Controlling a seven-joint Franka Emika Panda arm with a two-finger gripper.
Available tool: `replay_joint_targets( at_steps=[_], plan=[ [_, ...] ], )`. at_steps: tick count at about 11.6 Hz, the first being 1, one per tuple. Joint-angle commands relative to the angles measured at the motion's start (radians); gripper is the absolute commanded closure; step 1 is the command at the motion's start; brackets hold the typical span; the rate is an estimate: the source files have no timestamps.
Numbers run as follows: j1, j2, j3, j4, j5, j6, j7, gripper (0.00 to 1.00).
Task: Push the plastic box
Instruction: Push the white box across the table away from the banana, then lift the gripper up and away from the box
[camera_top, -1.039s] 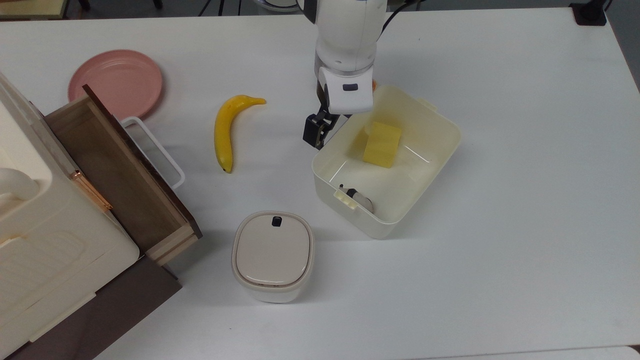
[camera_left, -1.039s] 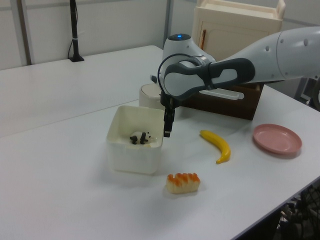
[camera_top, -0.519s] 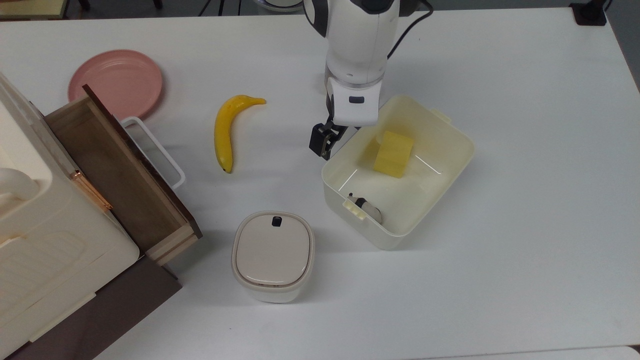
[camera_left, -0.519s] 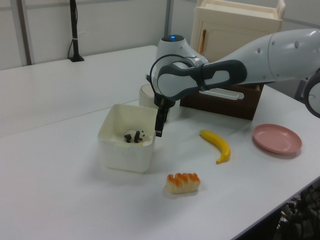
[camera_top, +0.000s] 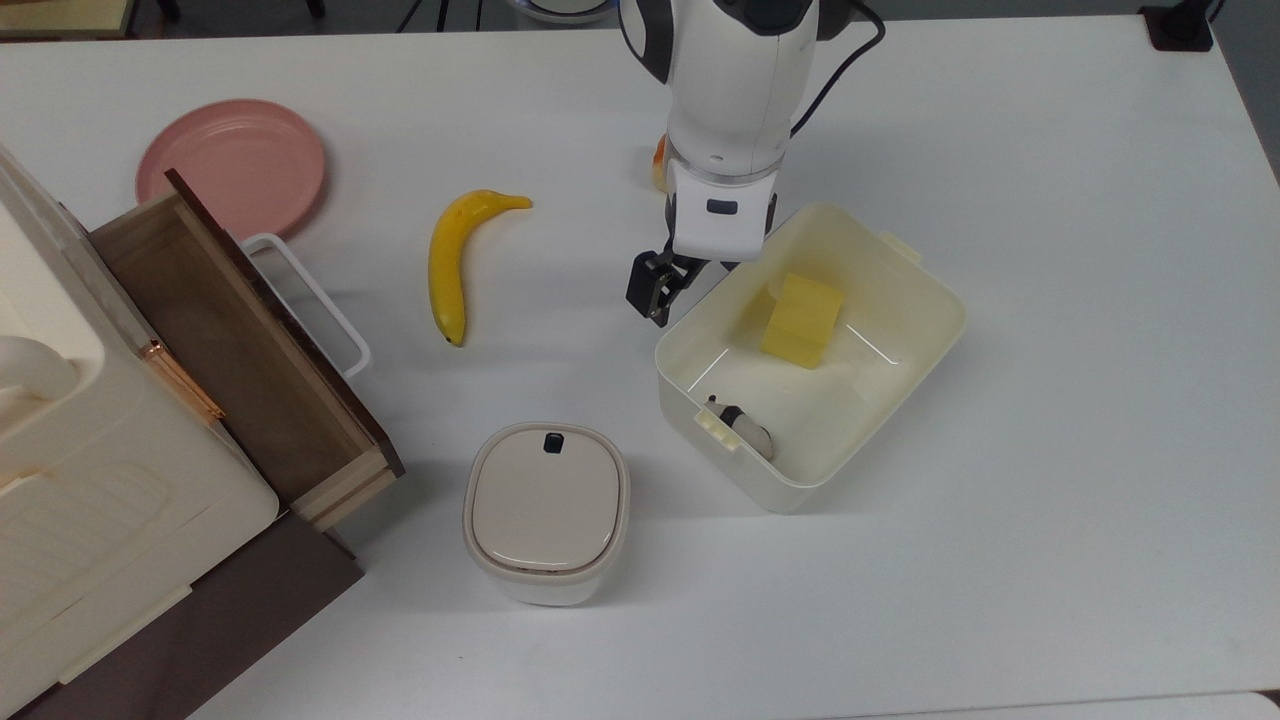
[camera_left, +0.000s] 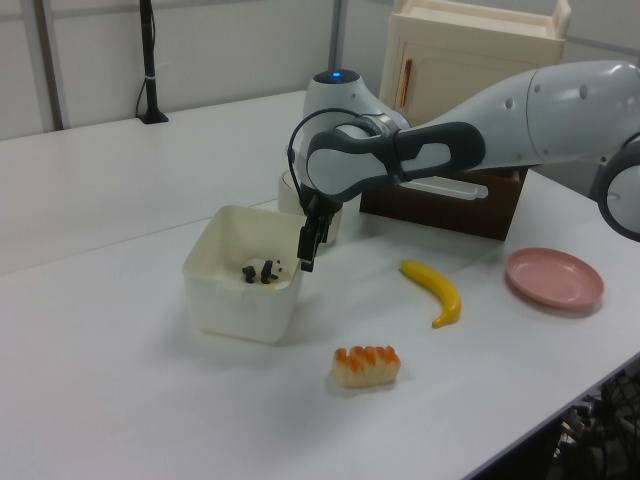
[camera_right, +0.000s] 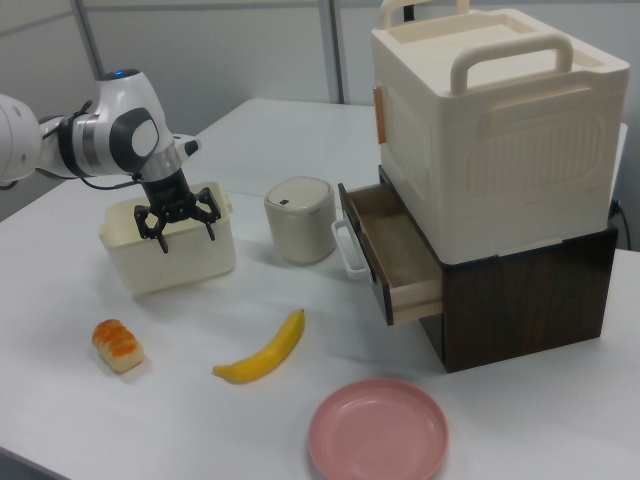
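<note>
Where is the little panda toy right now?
The panda toy lies inside the plastic box, in the corner nearest the top view's bottom left, by the clip tab, across from the yellow block.

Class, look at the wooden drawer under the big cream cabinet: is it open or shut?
Open. The drawer is pulled out of the brown base, its empty wooden inside visible from above, with its white handle sticking out toward the banana.

A robotics lab set up with household props on a white tabletop.

The large white tabletop (camera_top: 1050, 300) carries a staged mix: a banana (camera_top: 452, 258), a pink plate (camera_top: 231, 165), a toy bread roll (camera_left: 366, 365) and a cream drawer cabinet (camera_right: 490, 180). A white robot arm (camera_left: 480, 140) reaches over it. Grey partition panels (camera_right: 230, 45) and a black stand (camera_left: 150, 65) sit behind.
</note>
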Motion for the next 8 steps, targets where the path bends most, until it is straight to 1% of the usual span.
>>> replay_joint_targets(
  at_steps=[1,2,3,4,5,7,8],
  plan=[
    [-0.029,-0.076,-0.002,-0.018,-0.026,-0.008,0.032,0.0],
    [-0.068,-0.122,0.033,-0.022,-0.026,-0.082,0.034,0.0],
    [-0.142,-0.172,0.087,-0.016,-0.025,-0.186,0.034,0.0],
    [-0.199,-0.237,0.112,-0.016,-0.017,-0.262,0.035,0.0],
    [-0.211,-0.284,0.107,-0.015,-0.015,-0.331,0.037,0.0],
    [-0.205,-0.322,0.065,-0.01,0.001,-0.384,0.083,0.0],
    [-0.204,-0.325,0.046,-0.006,0.046,-0.384,0.164,0.0]
  ],
)
